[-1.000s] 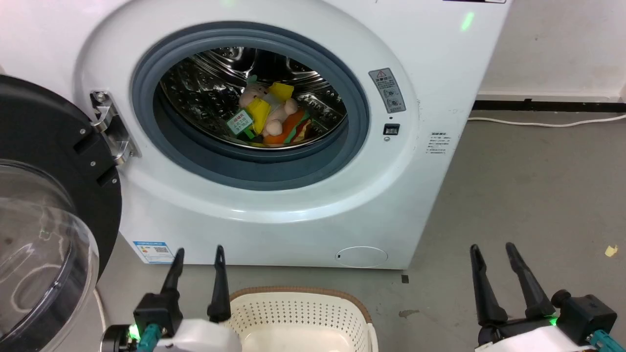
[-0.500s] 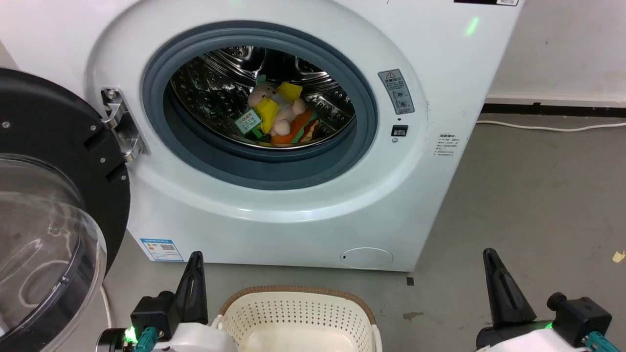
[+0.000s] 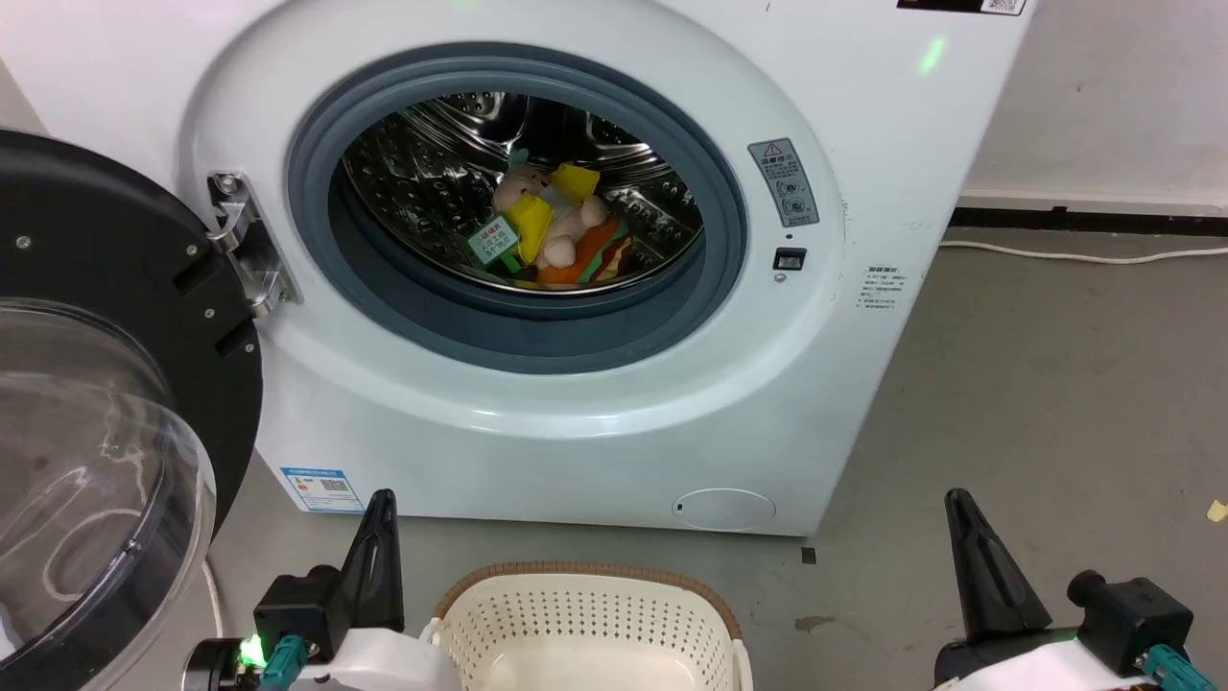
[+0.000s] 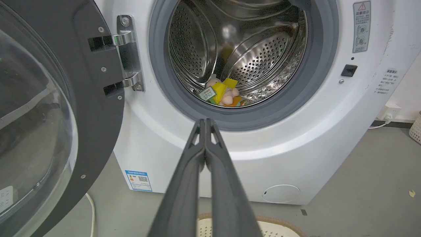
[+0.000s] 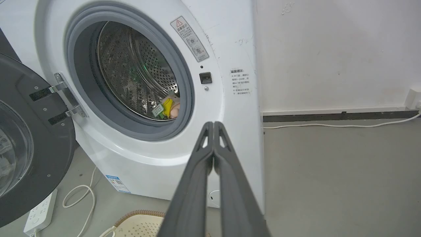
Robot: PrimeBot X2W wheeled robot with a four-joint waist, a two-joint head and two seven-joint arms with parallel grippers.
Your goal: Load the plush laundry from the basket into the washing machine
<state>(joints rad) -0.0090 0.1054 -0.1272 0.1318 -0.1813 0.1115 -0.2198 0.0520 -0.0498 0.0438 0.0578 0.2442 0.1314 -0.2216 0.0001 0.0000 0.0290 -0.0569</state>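
Note:
The plush laundry (image 3: 552, 235) lies inside the steel drum of the washing machine (image 3: 844, 317), pink figure with yellow patches on the orange burger; the plush laundry (image 4: 222, 93) also appears low in the drum in the left wrist view, and a sliver of it (image 5: 169, 108) peeks past the door ring in the right wrist view. The cream basket (image 3: 585, 629) stands on the floor before the washer, nothing visible in it. My left gripper (image 3: 382, 499) is shut beside the basket's left side, holding nothing. My right gripper (image 3: 953, 499) is shut at the lower right, holding nothing.
The washer's black-rimmed clear door (image 3: 106, 422) hangs open at the left, close to my left arm. A white cable (image 3: 1084, 251) runs along the wall base at the right. A power strip (image 5: 39, 214) and cord lie on the grey floor by the washer.
Both grippers have gone from open to shut, each finger pair now showing as a single dark wedge. The head camera has shifted slightly, moving the whole scene rightward.

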